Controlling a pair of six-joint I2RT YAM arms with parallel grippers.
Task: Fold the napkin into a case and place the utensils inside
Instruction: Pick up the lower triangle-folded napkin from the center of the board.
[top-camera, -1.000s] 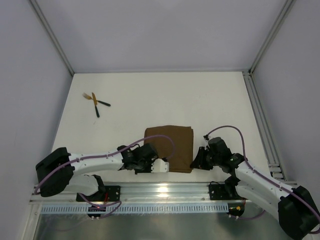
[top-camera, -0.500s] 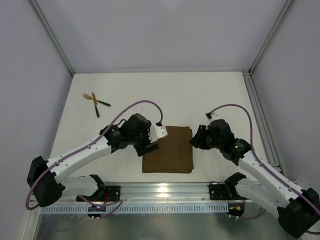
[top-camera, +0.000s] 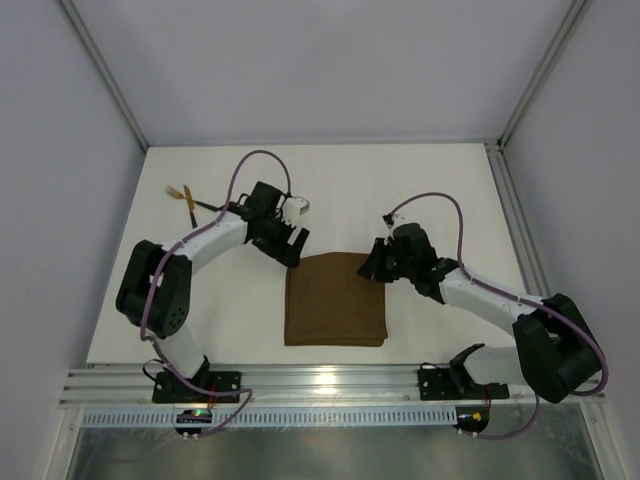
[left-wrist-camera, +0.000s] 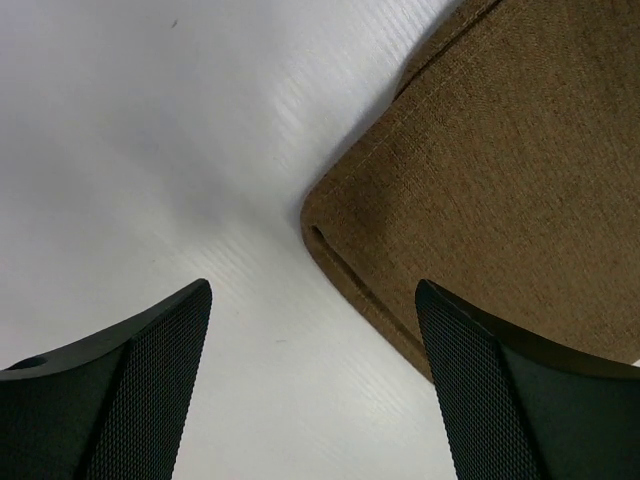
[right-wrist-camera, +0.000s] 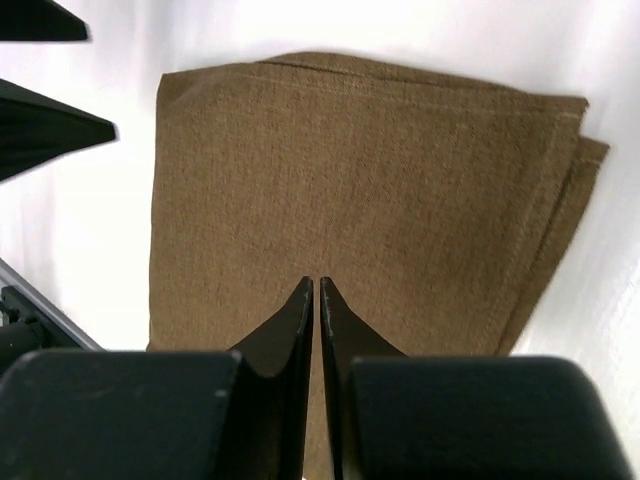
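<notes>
The napkin (top-camera: 335, 300) lies flat on the white table as a folded brown square, layered edges showing at its corner (left-wrist-camera: 480, 180). My left gripper (top-camera: 294, 250) hovers at its far-left corner, open (left-wrist-camera: 315, 330), with only table and the cloth's corner between the fingers (left-wrist-camera: 150, 390). My right gripper (top-camera: 371, 268) is over the far-right part of the napkin (right-wrist-camera: 370, 170), shut (right-wrist-camera: 317, 283), with no cloth lifted. The utensils (top-camera: 186, 198) lie at the far left, gold heads and black handles, partly hidden by the left arm.
A metal rail (top-camera: 330, 385) with both arm bases runs along the near edge. Frame posts and grey walls close in the table on the left, right and back. A rail (top-camera: 520, 240) lines the right edge. The left gripper's fingers (right-wrist-camera: 50, 125) show in the right wrist view.
The left gripper let go at the napkin's near-left edge, opened, and swung to its far-left corner. The right gripper moved from the near-right edge to the far-right corner and shut.
</notes>
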